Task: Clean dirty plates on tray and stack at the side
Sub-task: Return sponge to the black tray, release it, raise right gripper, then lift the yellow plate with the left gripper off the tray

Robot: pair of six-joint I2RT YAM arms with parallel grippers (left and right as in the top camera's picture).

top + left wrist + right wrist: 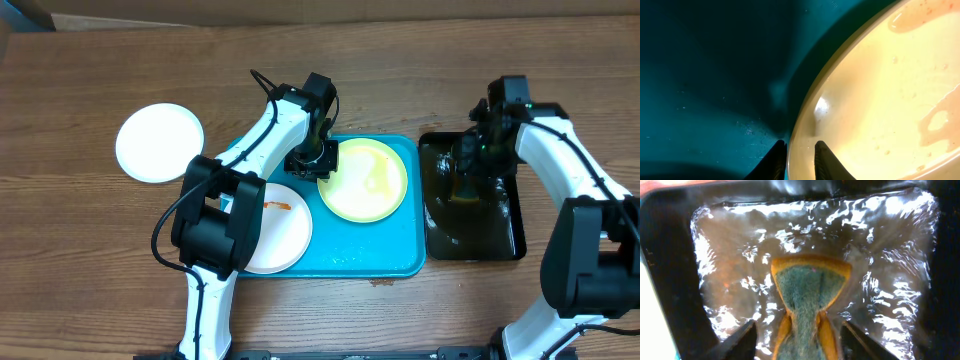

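Observation:
The turquoise tray [370, 255] holds a pale yellow-green plate [365, 180] on its right and a white plate [275, 225] with an orange smear on its left. Another white plate [158, 142] lies on the table to the far left. My left gripper [318, 160] is at the yellow-green plate's left rim. In the left wrist view its fingers [777, 162] straddle that rim, narrowly open, with the wet plate [880, 90] to the right and the tray [705, 75] to the left. My right gripper [799, 325] stands open around a pinched green-and-yellow sponge [810, 290] without touching it.
A black tray [505, 235] filled with rippling water [735, 255] sits right of the turquoise tray, with the sponge in it. The white plate on the tray overhangs the tray's left rim beneath my left arm. Bare wooden table surrounds both trays.

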